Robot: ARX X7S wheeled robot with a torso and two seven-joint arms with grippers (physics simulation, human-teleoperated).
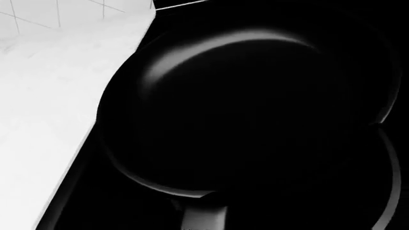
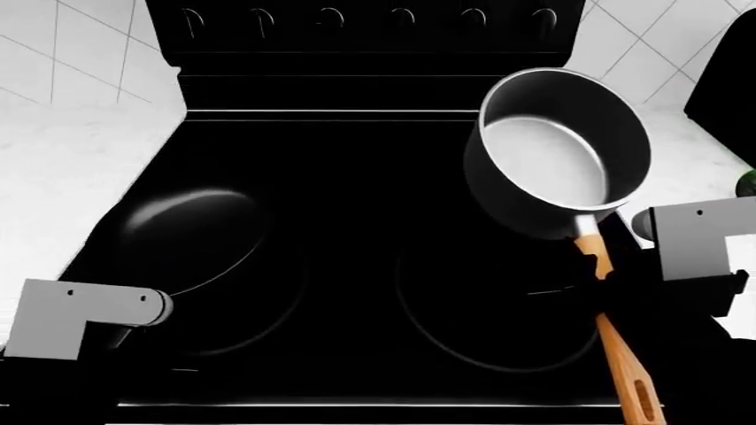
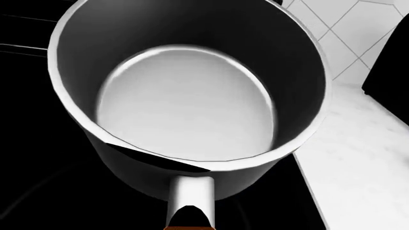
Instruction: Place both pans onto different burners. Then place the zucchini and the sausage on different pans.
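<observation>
The black frying pan (image 2: 189, 235) is at the stovetop's front left, up and left of the front-left burner ring (image 2: 289, 305). Its handle (image 1: 204, 218) runs back into my left gripper (image 2: 140, 341), which is shut on it. The grey saucepan (image 2: 555, 150) hangs tilted over the back right of the stovetop, beyond the front-right burner ring (image 2: 497, 354). My right gripper (image 2: 600, 282) is shut on its orange-brown handle (image 2: 617, 350). In the right wrist view the saucepan (image 3: 185, 110) is empty. A green sliver of the zucchini (image 2: 748, 183) shows at the right edge. The sausage is out of view.
White counter (image 2: 71, 168) flanks the glossy black stovetop (image 2: 354, 204) on the left, and more counter (image 2: 697, 150) on the right. A raised control panel with knobs (image 2: 366, 22) stands at the back against a tiled wall. A dark object (image 2: 727, 80) stands at the far right.
</observation>
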